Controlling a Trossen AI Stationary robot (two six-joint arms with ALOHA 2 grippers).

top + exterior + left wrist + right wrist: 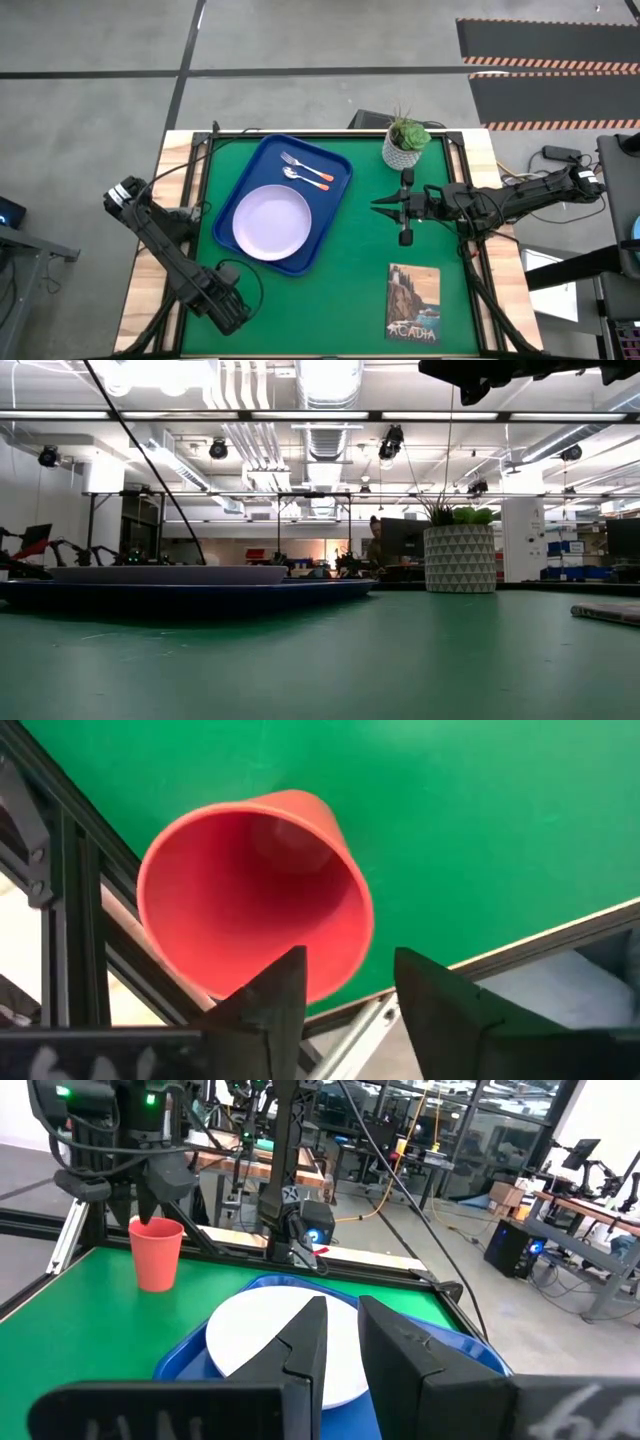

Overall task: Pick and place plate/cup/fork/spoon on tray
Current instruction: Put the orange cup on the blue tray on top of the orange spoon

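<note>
The left pincer point(230, 312) hangs at the near left corner of the green-matted bench point(350, 260), the right pincer point(383, 207) over its middle; the round pale lavender plastic plate point(271, 222), the orange-handled metal fork point(305, 167) and spoon point(305, 179) lie in the rectangular blue plastic tray point(335, 170); the low view shows that tray edge-on; in the left wrist view the pincer's fingers point(275, 995) stand spread just above the small orange-red plastic cup point(255, 890), which stands on the mat at the bench edge, outside the tray; in the right wrist view the fingers point(305, 1342) sit almost pressed together, pinching nothing.

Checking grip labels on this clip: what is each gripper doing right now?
Left gripper: open, poised over the cup at the table's near left corner, not holding it.
Right gripper: nearly closed, empty, right of the tray.
</note>
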